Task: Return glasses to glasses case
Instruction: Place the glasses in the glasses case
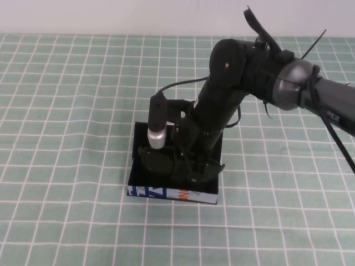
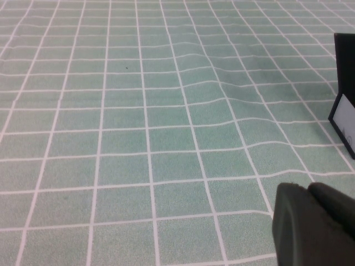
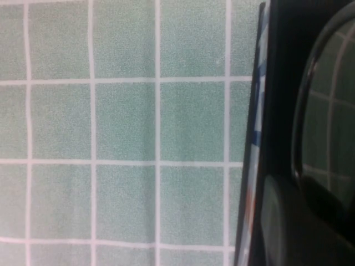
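The glasses case (image 1: 166, 194) lies open in the middle of the table, black inside, its white front printed in blue and orange. The black glasses (image 1: 157, 158) hang over it. My right gripper (image 1: 191, 166) is above the case and is shut on the glasses. In the right wrist view a dark lens (image 3: 327, 111) reflects the grid, beside one finger (image 3: 280, 221) and the case's printed front (image 3: 254, 138). My left gripper (image 2: 309, 187) is shut and empty, low over the cloth to the left of the case (image 2: 345, 105); it is outside the high view.
A green cloth with a white grid (image 1: 66, 111) covers the table. The right arm (image 1: 310, 88) comes in from the upper right, with loose black cables around it. A silver wrist camera (image 1: 156, 133) stands above the case's left half.
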Action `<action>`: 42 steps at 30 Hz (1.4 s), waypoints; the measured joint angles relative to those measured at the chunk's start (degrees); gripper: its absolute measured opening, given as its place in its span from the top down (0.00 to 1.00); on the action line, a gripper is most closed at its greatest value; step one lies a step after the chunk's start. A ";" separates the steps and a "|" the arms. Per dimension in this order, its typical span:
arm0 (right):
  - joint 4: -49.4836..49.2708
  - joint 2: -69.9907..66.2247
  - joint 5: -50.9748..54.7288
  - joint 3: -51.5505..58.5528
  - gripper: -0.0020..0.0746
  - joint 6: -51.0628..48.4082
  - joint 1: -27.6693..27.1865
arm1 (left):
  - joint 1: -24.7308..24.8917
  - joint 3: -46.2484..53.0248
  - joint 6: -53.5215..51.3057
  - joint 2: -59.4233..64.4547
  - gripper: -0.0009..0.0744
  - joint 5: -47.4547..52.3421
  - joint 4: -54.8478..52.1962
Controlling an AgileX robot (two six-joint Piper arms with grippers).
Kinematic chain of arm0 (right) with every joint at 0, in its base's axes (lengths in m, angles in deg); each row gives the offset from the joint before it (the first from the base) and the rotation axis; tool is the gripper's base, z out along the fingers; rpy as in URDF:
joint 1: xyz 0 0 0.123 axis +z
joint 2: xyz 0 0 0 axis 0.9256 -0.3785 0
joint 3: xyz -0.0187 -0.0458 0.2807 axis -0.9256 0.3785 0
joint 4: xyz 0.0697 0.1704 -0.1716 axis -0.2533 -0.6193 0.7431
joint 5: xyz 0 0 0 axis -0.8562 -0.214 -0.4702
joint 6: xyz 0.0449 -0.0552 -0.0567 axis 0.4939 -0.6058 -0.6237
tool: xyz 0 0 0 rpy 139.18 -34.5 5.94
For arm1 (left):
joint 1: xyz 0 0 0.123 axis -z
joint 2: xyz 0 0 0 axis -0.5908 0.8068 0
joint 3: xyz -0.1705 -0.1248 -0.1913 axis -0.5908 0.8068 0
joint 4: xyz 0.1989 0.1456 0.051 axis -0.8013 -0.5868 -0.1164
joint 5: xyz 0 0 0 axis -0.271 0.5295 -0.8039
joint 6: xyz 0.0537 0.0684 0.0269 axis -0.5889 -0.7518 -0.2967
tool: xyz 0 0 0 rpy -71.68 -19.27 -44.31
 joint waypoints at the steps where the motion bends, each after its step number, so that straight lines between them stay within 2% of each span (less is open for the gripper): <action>1: 0.00 -0.38 0.00 -0.14 0.89 0.00 0.00 | 0.00 0.00 0.00 0.00 0.99 0.00 0.00; 17: -0.12 -3.02 0.04 -0.45 0.89 0.68 0.00 | 0.00 0.00 0.00 0.00 0.99 0.00 0.00; 19: -0.22 -3.02 0.04 -0.45 0.86 1.05 0.00 | 0.00 0.00 0.00 0.00 0.99 0.00 0.00; 25: -0.22 -3.02 0.04 -0.45 0.66 2.56 0.00 | 0.00 0.00 0.00 0.00 0.99 0.00 0.00; 28: -0.22 -3.02 0.04 -0.45 0.62 2.56 0.00 | 0.00 0.00 0.00 0.00 0.99 0.00 0.00; 42: 1.40 -1.28 -0.92 -5.10 0.60 9.06 0.00 | 0.00 0.00 0.00 0.00 0.99 0.00 0.00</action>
